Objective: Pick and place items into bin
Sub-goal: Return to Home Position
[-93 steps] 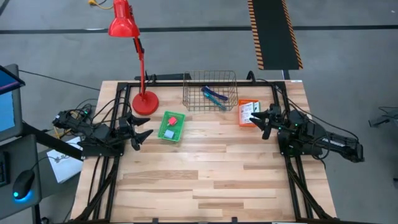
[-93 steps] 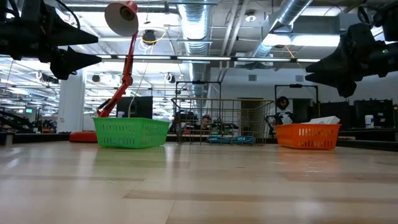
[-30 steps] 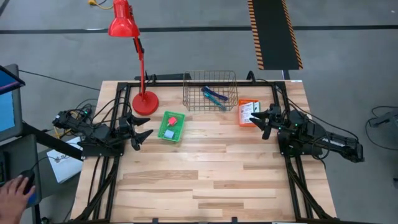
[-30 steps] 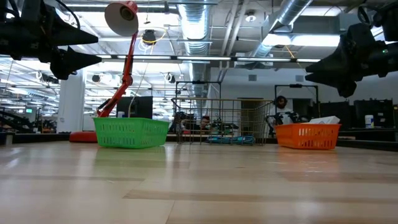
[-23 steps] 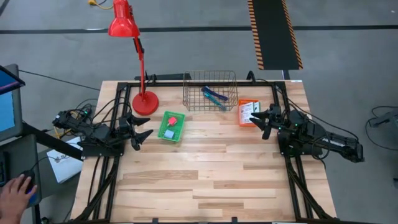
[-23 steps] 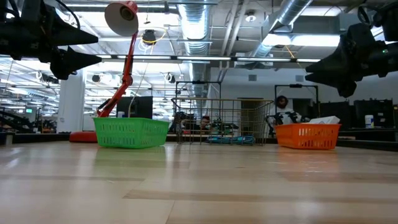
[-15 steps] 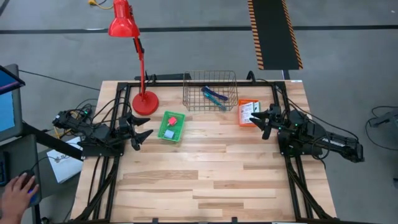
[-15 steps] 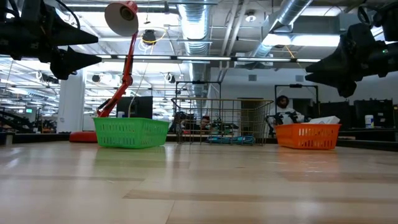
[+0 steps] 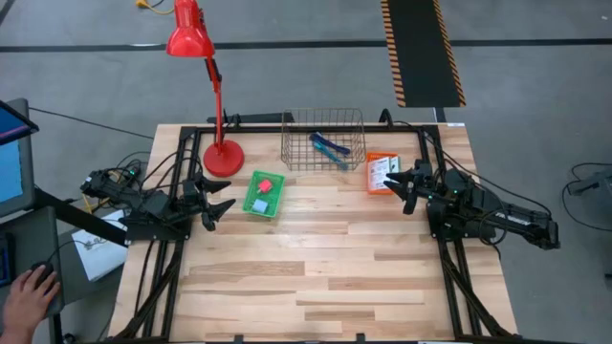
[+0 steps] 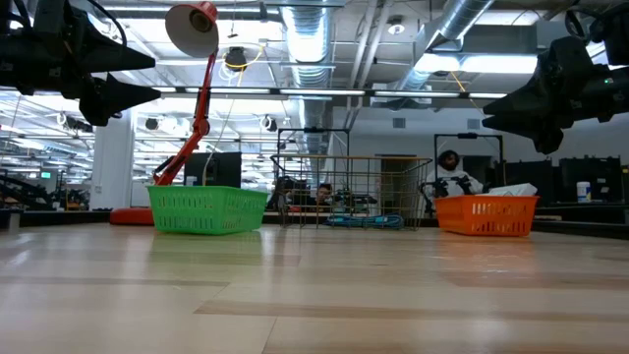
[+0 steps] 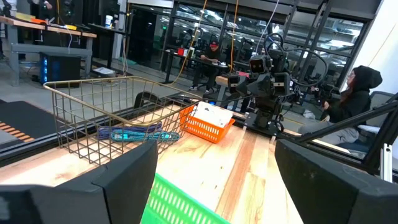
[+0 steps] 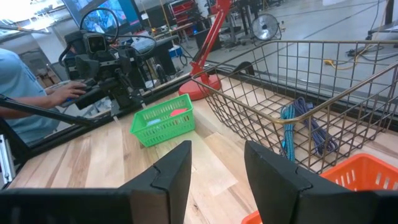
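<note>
Your left gripper (image 9: 227, 196) and right gripper (image 9: 397, 189) hang spread, empty. The right is just beside the orange basket (image 9: 374, 162); swing low and you could knock it.

From above, the print on the card packs (image 9: 381, 170) is too small to read, the light-blue piece (image 9: 258, 204) and the pink-red piece (image 9: 265, 185) are specks of no clear shape, and a person's hand (image 9: 27, 294) is cut off by the picture's lower left corner. From table height the green basket (image 10: 206, 209) hides its contents behind its wall, and the orange basket (image 10: 486, 214) shows only a white top above its rim. In the right wrist view the teal cable (image 12: 288, 127) and the dark-blue cable (image 12: 316, 134) lie side by side inside the wire basket (image 12: 298, 68), their ends impossible to tell apart.
</note>
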Robot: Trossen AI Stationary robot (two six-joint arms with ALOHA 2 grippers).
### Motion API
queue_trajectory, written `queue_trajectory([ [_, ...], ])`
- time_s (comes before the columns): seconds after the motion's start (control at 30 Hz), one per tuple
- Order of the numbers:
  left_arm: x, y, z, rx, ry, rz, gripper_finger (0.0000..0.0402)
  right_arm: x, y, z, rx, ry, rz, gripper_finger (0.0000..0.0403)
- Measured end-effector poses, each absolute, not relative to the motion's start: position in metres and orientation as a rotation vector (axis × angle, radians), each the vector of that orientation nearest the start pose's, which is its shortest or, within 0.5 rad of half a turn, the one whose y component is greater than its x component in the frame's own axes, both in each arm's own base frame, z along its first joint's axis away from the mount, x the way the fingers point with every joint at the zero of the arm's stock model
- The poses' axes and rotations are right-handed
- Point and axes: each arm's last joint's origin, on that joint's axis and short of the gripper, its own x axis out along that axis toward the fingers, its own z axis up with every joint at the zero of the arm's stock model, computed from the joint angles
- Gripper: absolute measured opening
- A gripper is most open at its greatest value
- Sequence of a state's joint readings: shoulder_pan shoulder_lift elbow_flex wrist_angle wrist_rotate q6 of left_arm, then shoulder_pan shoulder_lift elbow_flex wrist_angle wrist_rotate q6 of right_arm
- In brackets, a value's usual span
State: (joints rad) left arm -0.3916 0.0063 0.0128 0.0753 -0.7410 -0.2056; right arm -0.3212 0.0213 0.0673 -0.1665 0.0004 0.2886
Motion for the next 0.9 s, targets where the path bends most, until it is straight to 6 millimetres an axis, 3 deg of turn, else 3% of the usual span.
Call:
queue_trajectory([
  [0.9, 0.0901, -0.0161, 0.1739, -0.247, -0.105, 0.341, 0.0314, 0.0892, -0.0297, 0.1687, 0.305, 0.072, -0.337, 0.0146],
])
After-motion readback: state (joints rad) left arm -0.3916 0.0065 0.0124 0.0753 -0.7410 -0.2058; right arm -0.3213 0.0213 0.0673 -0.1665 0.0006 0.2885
